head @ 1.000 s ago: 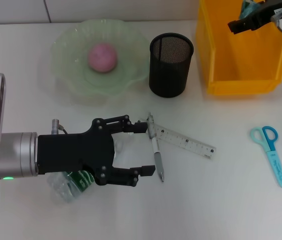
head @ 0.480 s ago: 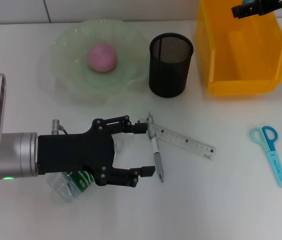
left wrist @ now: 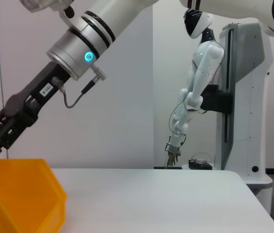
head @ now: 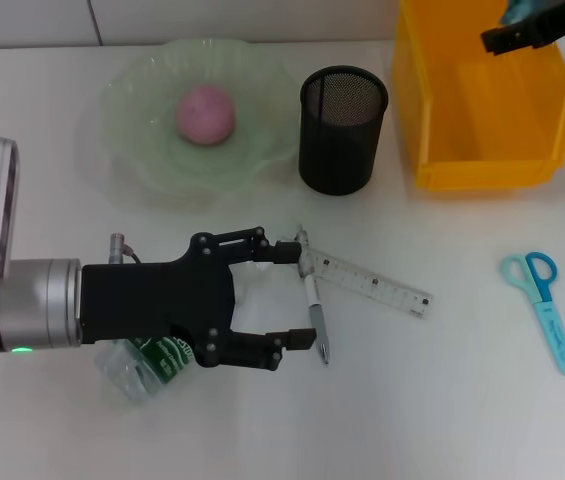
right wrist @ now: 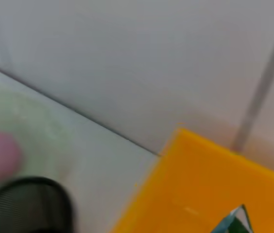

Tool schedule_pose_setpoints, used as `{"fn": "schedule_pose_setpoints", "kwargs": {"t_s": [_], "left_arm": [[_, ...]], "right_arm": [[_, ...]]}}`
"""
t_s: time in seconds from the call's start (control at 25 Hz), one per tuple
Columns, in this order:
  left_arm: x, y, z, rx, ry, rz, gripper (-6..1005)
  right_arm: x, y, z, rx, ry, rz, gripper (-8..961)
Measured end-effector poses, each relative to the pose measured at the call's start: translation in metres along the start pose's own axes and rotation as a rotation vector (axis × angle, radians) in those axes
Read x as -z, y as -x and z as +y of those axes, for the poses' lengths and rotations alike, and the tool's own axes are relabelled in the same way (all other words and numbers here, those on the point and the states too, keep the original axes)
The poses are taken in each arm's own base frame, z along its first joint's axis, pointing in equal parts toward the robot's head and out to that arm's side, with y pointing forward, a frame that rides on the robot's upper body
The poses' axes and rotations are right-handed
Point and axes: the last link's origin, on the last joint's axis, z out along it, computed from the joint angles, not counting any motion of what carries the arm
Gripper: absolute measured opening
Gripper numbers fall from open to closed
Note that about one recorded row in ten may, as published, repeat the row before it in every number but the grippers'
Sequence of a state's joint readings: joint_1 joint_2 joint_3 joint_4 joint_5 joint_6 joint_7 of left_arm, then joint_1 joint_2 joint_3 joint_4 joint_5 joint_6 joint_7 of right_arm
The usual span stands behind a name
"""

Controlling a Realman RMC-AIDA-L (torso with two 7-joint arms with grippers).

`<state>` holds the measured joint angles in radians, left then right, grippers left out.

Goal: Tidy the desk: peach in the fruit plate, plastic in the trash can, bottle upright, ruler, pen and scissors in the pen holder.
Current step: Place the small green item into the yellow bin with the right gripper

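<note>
right tool (head: 522, 25) | drifted rightward over yellow bin (head: 482, 150) | left tool (head: 287, 295) edged right

I read this as a robotics lab with a mock office desk set up in it. Through the left wrist camera I see a second white humanoid robot (left wrist: 197, 92) on a grey upright stand (left wrist: 241, 97) against bare pale walls, beyond the plain white tabletop (left wrist: 166, 199). From the head camera the table carries staged desk props: a black mesh pen holder (head: 342, 130), an orange plastic bin (head: 482, 100), a clear ruler (head: 367, 283) and blue-handled scissors (head: 542, 305).
</note>
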<state>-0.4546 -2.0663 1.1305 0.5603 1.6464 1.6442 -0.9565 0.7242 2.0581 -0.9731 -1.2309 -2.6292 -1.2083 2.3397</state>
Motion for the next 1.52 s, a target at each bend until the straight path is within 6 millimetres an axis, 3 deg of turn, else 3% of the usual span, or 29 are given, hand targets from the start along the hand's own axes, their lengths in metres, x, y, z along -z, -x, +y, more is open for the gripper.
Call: {"fn": "schedule_pose_setpoints", "kwargs": {"t_s": [0.16, 0.32, 0.64, 0.84, 1.52], "left_arm": [[-0.001, -0.001, 0.0, -0.001, 0.003, 0.0, 834], [-0.001, -0.001, 0.0, -0.001, 0.003, 0.001, 833], [-0.002, -0.001, 0.0, 0.0, 0.006, 0.0, 833], [-0.001, 0.0, 0.0, 0.001, 0.002, 0.0, 832], [-0.001, 0.0, 0.0, -0.002, 0.004, -0.005, 831]], "right_arm": [[0.003, 0.003, 0.001, -0.023, 0.067, -0.027, 832], [-0.001, 0.002, -0.002, -0.019, -0.037, 0.007, 828], [-0.003, 0.008, 0.001, -0.046, -0.007, 0.009, 821], [-0.006, 0.006, -0.003, -0.049, -0.096, 0.058, 817], [-0.024, -0.001, 0.002, -0.065, -0.057, 0.088, 814]]}}
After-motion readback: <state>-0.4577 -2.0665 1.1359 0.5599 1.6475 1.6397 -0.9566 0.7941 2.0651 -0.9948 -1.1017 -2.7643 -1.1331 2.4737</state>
